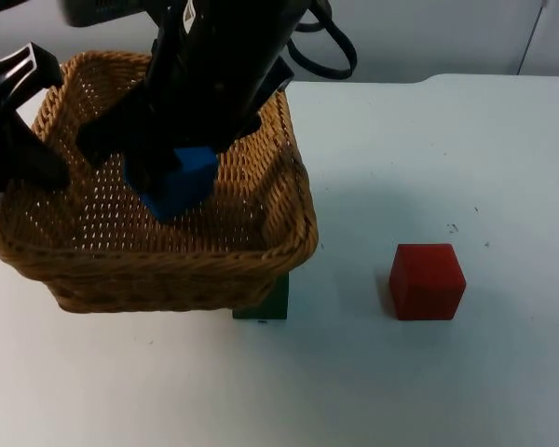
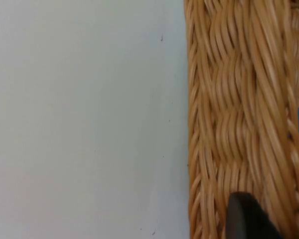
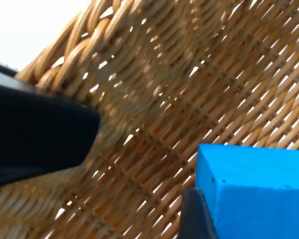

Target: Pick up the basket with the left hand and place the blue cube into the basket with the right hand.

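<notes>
The white desk (image 1: 429, 372) carries a woven wicker basket (image 1: 168, 270), honey-brown with a thick braided rim, its near corner over a dark green block (image 1: 265, 305). The left gripper (image 1: 23, 140) holds the basket's left rim, fingers pinching the wall. Inside the basket lies the blue cube (image 1: 179, 182) — matte, sharp-edged — released from the right gripper's (image 1: 172, 172) fingers (image 3: 194, 214). A red cube (image 1: 427, 281) sits well apart from the basket.
</notes>
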You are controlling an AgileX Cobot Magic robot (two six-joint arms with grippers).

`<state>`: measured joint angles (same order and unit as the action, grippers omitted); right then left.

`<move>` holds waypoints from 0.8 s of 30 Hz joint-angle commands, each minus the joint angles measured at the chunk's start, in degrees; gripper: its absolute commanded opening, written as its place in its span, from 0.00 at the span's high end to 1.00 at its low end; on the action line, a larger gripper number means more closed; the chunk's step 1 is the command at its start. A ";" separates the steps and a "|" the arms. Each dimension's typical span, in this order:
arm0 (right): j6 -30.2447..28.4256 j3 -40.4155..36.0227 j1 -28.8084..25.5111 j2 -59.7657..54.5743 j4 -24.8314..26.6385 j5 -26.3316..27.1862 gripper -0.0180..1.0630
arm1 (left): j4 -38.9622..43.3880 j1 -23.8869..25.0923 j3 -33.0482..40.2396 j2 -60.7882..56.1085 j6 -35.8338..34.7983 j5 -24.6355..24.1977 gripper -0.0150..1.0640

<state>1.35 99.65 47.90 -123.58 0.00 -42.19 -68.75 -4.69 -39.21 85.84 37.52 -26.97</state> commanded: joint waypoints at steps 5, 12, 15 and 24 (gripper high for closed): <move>-0.31 0.44 0.28 1.22 0.00 1.06 0.43 | -1.57 0.01 -0.01 -0.86 -0.09 -1.20 0.99; -0.31 0.44 0.28 3.99 0.00 0.32 0.27 | -1.57 0.01 -0.01 -0.86 -0.09 -0.83 0.99; -0.51 0.44 0.28 7.31 -0.35 -1.13 0.27 | -1.57 0.01 -0.01 -0.86 -0.05 -0.56 0.99; -2.18 0.44 0.28 16.83 -1.27 -8.76 0.27 | -0.05 1.10 -0.01 -0.86 2.19 -0.34 0.99</move>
<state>-0.31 99.65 47.90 -108.28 -0.64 -49.66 -67.75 -4.09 -39.21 85.84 39.51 -26.87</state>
